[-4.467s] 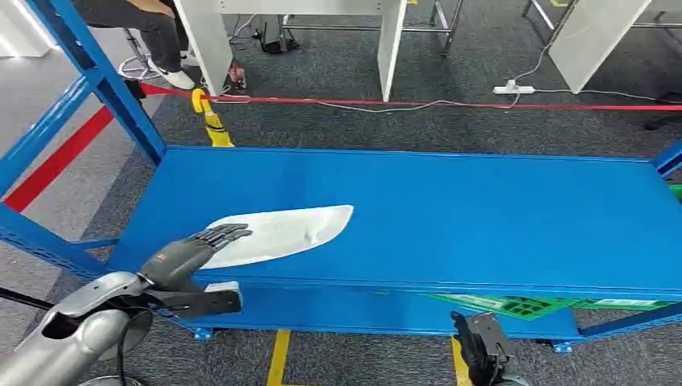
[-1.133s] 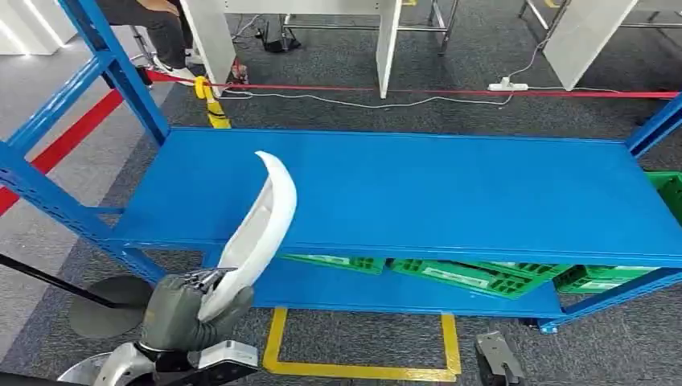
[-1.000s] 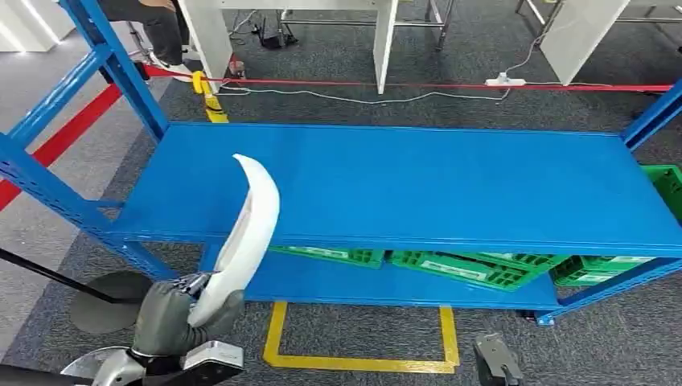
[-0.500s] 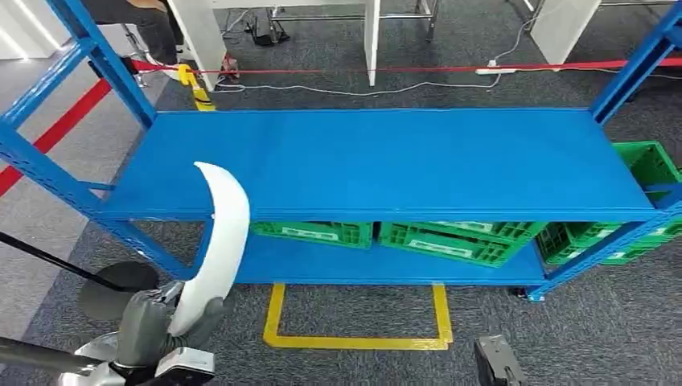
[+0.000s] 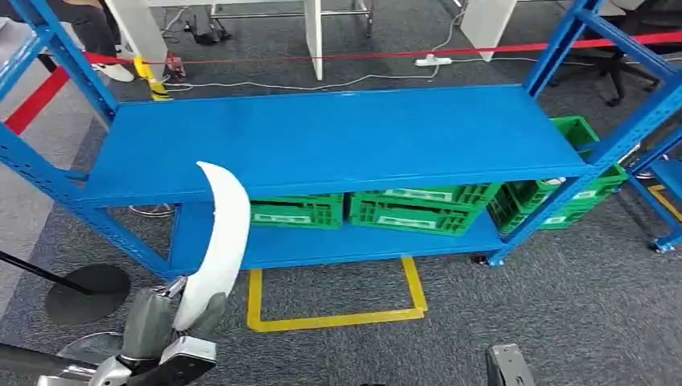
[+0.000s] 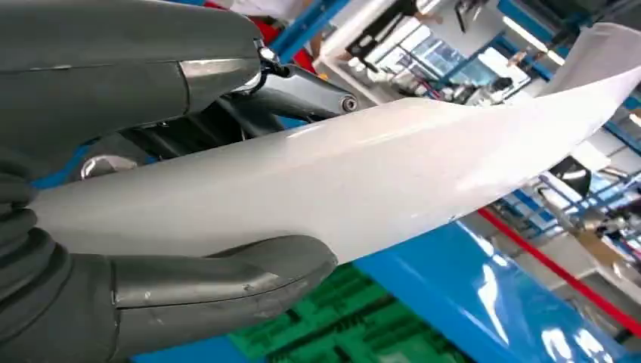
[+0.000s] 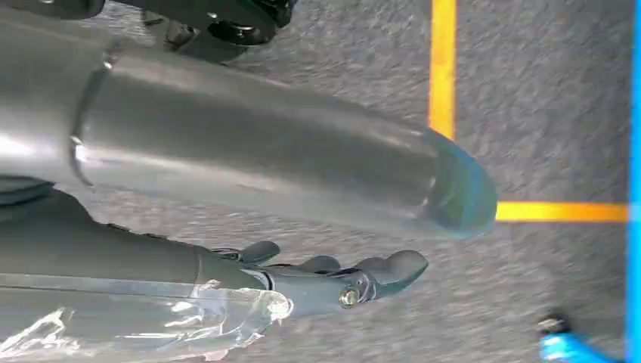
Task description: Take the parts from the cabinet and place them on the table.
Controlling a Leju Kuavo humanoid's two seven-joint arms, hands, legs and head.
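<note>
The curved white glossy plastic part [image 5: 221, 233] looks smooth, the blue painted metal cabinet shelf [image 5: 338, 137] faintly shiny, the grey carpet floor [image 5: 579, 297] matt and rough.

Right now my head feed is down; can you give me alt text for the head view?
The left hand holds a long curved white part upright in front of a blue shelving rack. Green crates sit on the rack's lower shelf, and a yellow floor marking lies on grey carpet before it.
</note>
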